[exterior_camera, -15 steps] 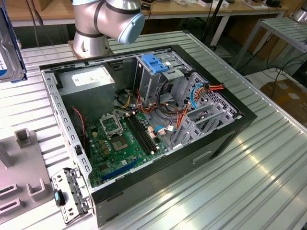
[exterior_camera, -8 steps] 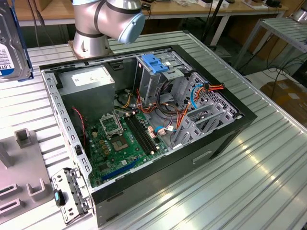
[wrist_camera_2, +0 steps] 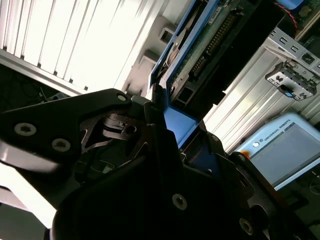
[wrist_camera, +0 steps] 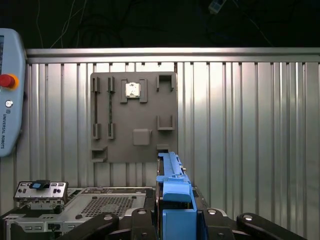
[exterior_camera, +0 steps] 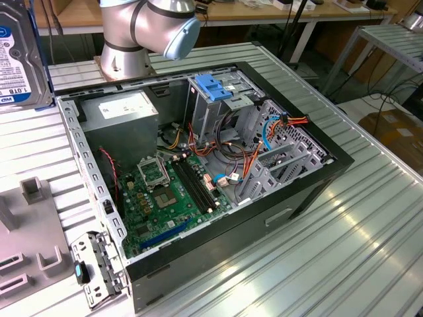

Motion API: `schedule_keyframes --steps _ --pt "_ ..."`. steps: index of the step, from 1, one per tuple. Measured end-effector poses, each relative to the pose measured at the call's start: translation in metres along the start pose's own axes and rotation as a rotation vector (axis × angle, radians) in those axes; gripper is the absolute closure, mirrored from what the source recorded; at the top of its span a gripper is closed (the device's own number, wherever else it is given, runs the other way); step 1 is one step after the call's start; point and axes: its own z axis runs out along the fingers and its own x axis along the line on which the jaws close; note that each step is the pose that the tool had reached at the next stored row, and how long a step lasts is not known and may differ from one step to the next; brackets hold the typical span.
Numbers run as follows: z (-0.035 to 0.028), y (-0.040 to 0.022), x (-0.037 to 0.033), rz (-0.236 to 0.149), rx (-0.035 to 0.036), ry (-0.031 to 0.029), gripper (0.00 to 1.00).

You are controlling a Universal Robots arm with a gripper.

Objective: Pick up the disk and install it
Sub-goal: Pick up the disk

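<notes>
The disk point(exterior_camera: 20, 59) hangs upright in the air at the exterior view's far left, above the slatted table beside the open computer case point(exterior_camera: 291, 198); its white-and-blue label faces the camera. In the first wrist view the disk point(wrist_camera: 171, 187) shows edge-on with its blue plastic edging, clamped in my gripper point(wrist_camera: 177, 225). The second wrist view has the disk point(wrist_camera_2: 200, 50) reaching away from my gripper point(wrist_camera_2: 170, 135), with its circuit-board side showing. The black jaws press on both blue sides. The gripper is shut on the disk.
Inside the case sit a grey power-supply box point(exterior_camera: 125, 119), a drive cage with a blue handle point(exterior_camera: 215, 89), a motherboard point(exterior_camera: 168, 191) and loose cables. A grey fixture plate point(wrist_camera: 132, 117) and a teach pendant point(wrist_camera: 7, 95) lie on the table, and a metal bracket is attached to the case's edge. The arm's base point(exterior_camera: 145, 33) stands behind the case.
</notes>
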Motion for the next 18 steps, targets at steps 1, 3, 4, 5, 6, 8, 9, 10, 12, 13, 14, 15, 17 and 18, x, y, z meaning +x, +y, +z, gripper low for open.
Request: schedule_keyframes --steps 1,3,4,5,6,8,9,10,12,13,14,15,17,18 --pt "0.0 -0.0004 0.0 0.0 0.0 0.0 0.63" --pt "0.0 -0.0007 0.0 0.0 0.0001 -0.0001 0.63" --pt "0.0 -0.0008 0.0 0.0 0.0 0.0 0.63" --pt "0.0 -0.0009 0.0 0.0 0.0 0.0 0.63" --pt "0.0 -0.0009 0.0 0.0 0.0 0.0 0.63" --pt "0.0 -0.0009 0.0 0.0 0.0 0.0 0.63" --pt "0.0 -0.001 0.0 0.0 0.0 0.0 0.63" --pt "0.0 -0.001 0.0 0.0 0.0 0.0 0.63" --pt "0.0 -0.001 0.0 0.0 0.0 0.0 0.63" --pt "0.0 -0.001 0.0 0.0 0.0 0.0 0.63" --pt "0.0 -0.0013 0.0 0.0 0.0 0.0 0.63" --pt "0.0 -0.0017 0.0 0.0 0.0 0.0 0.63" --pt "0.0 -0.0037 0.0 0.0 0.0 -0.0001 0.63" --pt "0.0 -0.0053 0.0 0.0 0.0001 0.0 0.63"
